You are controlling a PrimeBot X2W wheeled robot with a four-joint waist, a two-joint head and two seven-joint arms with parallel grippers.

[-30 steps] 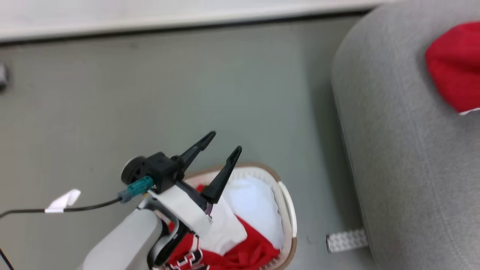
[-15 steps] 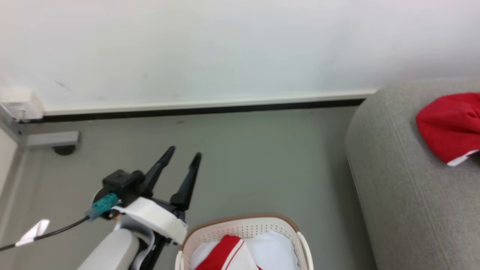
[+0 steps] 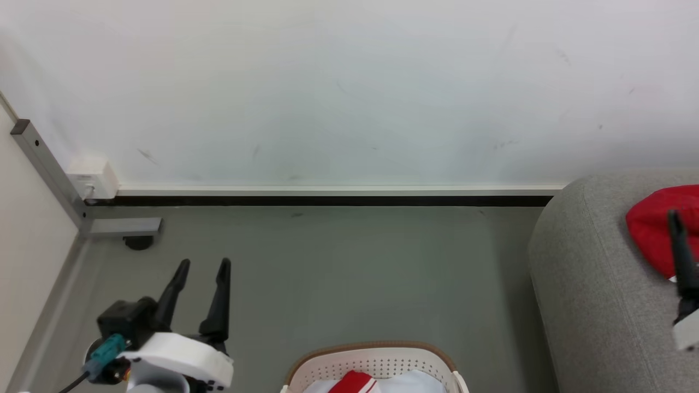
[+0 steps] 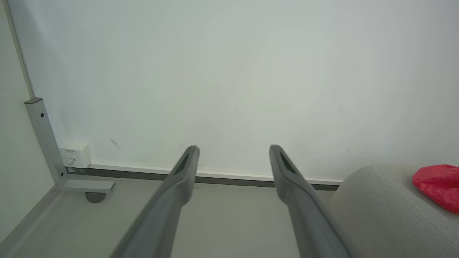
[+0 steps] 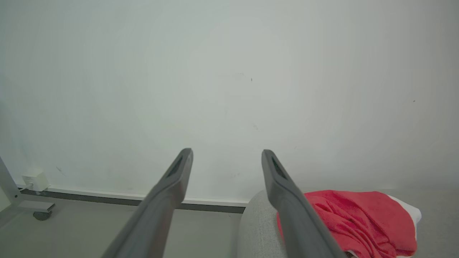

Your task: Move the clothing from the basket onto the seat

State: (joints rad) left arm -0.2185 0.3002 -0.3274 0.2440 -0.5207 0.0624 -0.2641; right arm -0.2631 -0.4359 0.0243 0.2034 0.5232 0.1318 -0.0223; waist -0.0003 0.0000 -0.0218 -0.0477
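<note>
At the lower left of the head view, the left gripper [image 3: 205, 266], with two long, dark, matte fingers, is standing spread wide and holding nothing over the smooth grey floor [image 3: 338, 262]. At the bottom centre, the cream-white perforated plastic basket [image 3: 371, 352] with a brown rim band is showing soft red and white clothing [image 3: 355, 383] inside. At the right, a rumpled red garment [image 3: 650, 229] is lying on the rounded light-grey woven seat [image 3: 590, 295]. The right gripper [image 5: 226, 153] is hanging wide apart and empty in front of that garment.

The right jaws stand wide apart before a white wall [image 5: 229, 71]. Red clothing [image 5: 358, 218] lies on the grey seat [image 5: 256, 229].
</note>
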